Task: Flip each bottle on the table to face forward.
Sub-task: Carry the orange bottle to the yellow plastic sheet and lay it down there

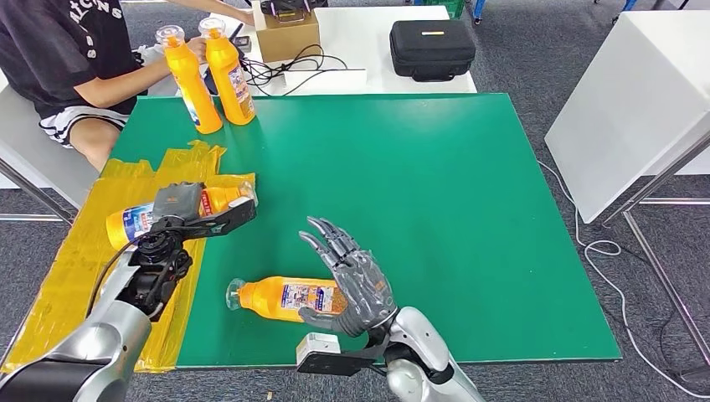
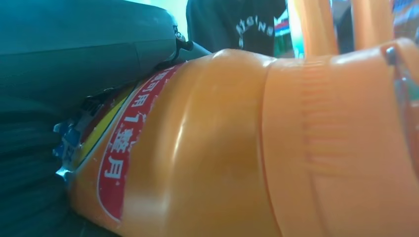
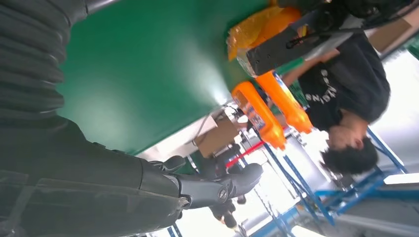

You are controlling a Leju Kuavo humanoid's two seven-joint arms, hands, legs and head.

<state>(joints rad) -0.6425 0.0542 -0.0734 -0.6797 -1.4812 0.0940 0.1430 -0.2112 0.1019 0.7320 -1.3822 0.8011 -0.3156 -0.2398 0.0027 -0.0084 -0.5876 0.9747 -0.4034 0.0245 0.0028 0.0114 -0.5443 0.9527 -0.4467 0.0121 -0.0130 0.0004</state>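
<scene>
Gripping orange plastic bottle in left hand, apparently raised over yellow-taped left edge of green table. Risk: slipping or rolling within grasp if rotated fast; smooth body, grip depth unclear in blurred wrist view. Right hand released, fingers spread, beside second orange bottle lying near front edge; contact uncertain.

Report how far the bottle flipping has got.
Apparently done: two upright bottles stand at the green mat's far corner, beside a person. In hand: the left hand grips a bottle. Left: a lying bottle by the open right hand.
</scene>
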